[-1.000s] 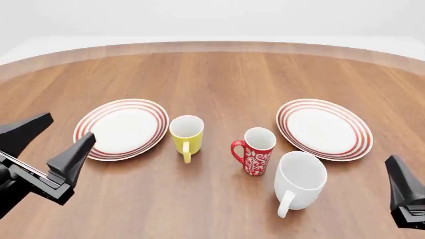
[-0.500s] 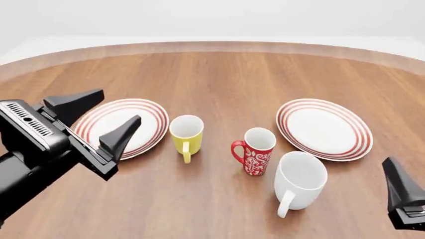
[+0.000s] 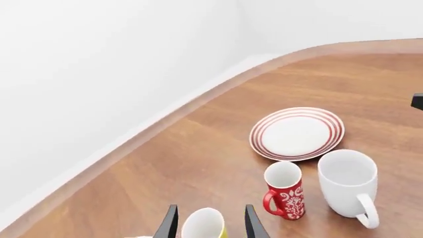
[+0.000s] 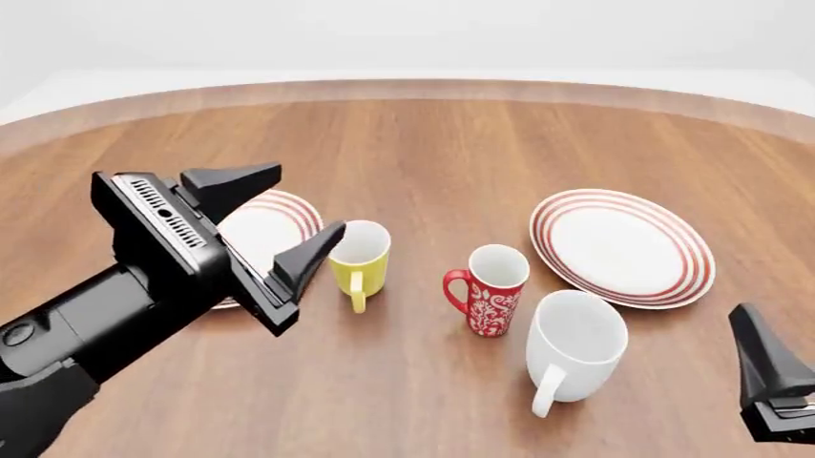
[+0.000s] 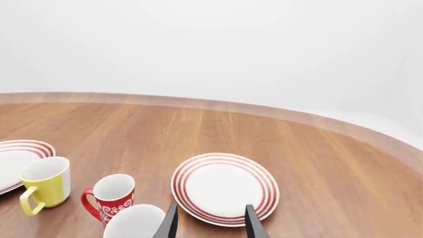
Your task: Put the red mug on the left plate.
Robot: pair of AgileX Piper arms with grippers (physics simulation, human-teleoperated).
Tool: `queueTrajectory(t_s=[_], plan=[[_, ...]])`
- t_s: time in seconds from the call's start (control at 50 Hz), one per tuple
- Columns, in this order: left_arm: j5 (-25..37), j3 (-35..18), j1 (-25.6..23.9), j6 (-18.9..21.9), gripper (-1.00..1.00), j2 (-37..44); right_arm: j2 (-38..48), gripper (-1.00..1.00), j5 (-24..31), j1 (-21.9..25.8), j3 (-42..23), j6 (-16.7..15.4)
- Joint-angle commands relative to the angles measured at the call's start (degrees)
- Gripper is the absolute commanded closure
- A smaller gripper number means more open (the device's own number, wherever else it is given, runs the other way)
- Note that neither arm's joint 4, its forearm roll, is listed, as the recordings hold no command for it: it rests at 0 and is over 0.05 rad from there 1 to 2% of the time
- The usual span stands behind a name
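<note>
the left gripper is open and empty at the left of the frame, reaching toward the red mug in the middle, and next must close on it, then go to the left plate.

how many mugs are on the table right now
3, all upright between the two plates: the yellow mug nearest the left plate, the red mug in the middle, the white mug beside it, nearest the camera.
</note>
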State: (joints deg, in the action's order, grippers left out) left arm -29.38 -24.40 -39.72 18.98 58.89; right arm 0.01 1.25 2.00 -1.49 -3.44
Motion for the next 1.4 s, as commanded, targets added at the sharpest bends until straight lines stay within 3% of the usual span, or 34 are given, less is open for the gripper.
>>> queueTrajectory(t_s=[0.02,0.2,0.54,0.78,1.06,1.4], plan=[[-2.2,-1.8,-2.8,1.1,-1.00,4.6,0.0,-1.00,0.2,0.1,-0.1,-0.1],[-3.9,-4.4,-4.8,1.7,-1.00,11.2,0.0,-1.00,0.1,-0.1,0.0,-0.1],[-0.1,-11.7,-6.9,1.1,-1.00,18.1,0.0,-1.00,-0.4,-0.1,0.4,-0.1],[-0.8,-12.5,-8.0,0.4,-1.00,22.1,0.0,-1.00,-0.1,-0.1,0.2,-0.1],[-0.7,-14.7,-9.2,4.4,-1.00,28.5,0.0,-1.00,-0.1,-0.1,0.1,-0.1],[0.3,-16.6,-10.4,5.9,-1.00,33.1,0.0,-1.00,-1.0,-0.1,1.2,0.0]])
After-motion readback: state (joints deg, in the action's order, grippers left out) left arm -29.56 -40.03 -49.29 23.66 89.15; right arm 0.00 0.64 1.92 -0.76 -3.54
